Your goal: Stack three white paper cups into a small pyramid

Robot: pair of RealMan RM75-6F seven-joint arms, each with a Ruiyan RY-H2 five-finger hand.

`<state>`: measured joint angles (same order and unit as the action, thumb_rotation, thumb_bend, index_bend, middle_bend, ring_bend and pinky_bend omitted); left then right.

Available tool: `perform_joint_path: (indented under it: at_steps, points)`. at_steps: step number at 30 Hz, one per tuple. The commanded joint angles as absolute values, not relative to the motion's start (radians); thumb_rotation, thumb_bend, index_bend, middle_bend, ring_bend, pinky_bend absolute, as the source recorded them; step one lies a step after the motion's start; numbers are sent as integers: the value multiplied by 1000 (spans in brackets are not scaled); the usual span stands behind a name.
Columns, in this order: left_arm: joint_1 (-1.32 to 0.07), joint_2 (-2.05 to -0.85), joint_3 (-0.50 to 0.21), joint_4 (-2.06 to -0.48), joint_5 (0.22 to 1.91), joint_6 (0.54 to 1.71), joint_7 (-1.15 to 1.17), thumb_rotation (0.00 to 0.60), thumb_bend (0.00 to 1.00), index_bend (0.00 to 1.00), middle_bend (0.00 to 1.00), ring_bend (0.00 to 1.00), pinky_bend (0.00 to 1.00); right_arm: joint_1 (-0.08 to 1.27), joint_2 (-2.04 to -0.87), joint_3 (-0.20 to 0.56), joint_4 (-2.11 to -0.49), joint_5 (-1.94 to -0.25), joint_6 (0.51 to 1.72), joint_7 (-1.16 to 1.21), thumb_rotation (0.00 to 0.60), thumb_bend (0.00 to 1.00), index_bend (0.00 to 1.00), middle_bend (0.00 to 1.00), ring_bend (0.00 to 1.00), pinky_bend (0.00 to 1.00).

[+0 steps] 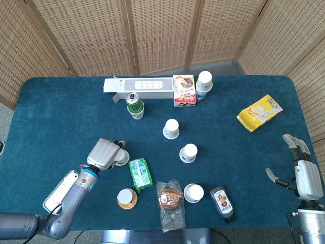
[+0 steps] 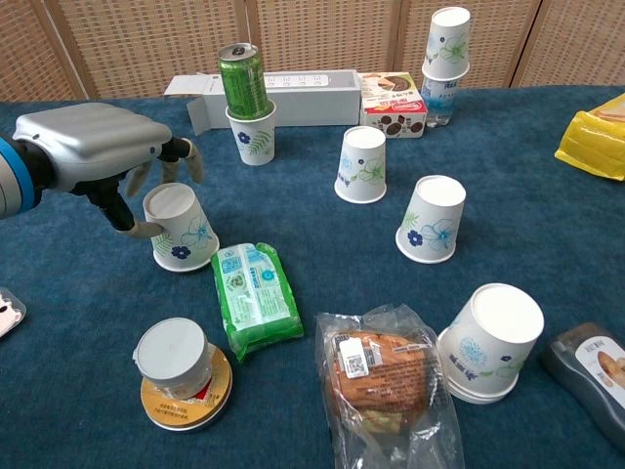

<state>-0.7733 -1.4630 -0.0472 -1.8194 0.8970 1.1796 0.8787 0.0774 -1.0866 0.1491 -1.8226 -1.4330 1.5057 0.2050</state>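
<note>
White paper, printed with small blue flowers, makes up the cups scattered upside down over the blue cloth of the table [image 1: 56, 107], and none of them is yet part of a pyramid. The left hand [image 2: 93, 147] grasps the nearest cup [image 2: 182, 228] at about eight o'clock on the table, thumb tip pressed on its near side and fingers [image 2: 187, 159] curled over its far rim; the cup leans slightly, so I judge it is just being tipped or lifted, though I cannot tell whether its rim has left the cloth. Two more inverted cups stand well apart near the middle: the upper cup [image 2: 362, 164] at twelve o'clock from centre and the middle cup [image 2: 433, 219] toward four o'clock from it. These look like the likely base pair, but they are not side by side, so the base is not built. A doubled cup [image 2: 491, 342] sits at six o'clock beside the wrapped bun [image 2: 384, 376].

The right hand [image 1: 302, 172] rests at the four o'clock edge, fingers spread and holding nothing.

As a judgement: the task is at its very start. Left to do is carrying the grasped cup to the others, setting two touching, and capping them with a third. The green wipes pack [image 2: 254, 297] lies just beside the held cup and could be brushed.
</note>
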Motion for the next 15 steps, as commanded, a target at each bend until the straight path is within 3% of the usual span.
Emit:
perform_joint_path:
  at_steps: [1,8,15]
  points:
    - [-769,-1458,-53,-1826,926,1190,857,600,356,286,588,576,686,77,-1087,149,-1823,-1433,1506,205,600,275,74,0,0,0]
    - [-743,-1500,-83,-1754,1205,1263,637,600,346,304,574,574,685,78,-1087,150,-1822,-1432,1505,206,600,275,76,0,0,0]
    - [-752,-1568,-132,-1734,1217,1263,621,600,344,314,573,573,686,78,-1086,149,-1822,-1431,1502,208,600,274,79,0,0,0]
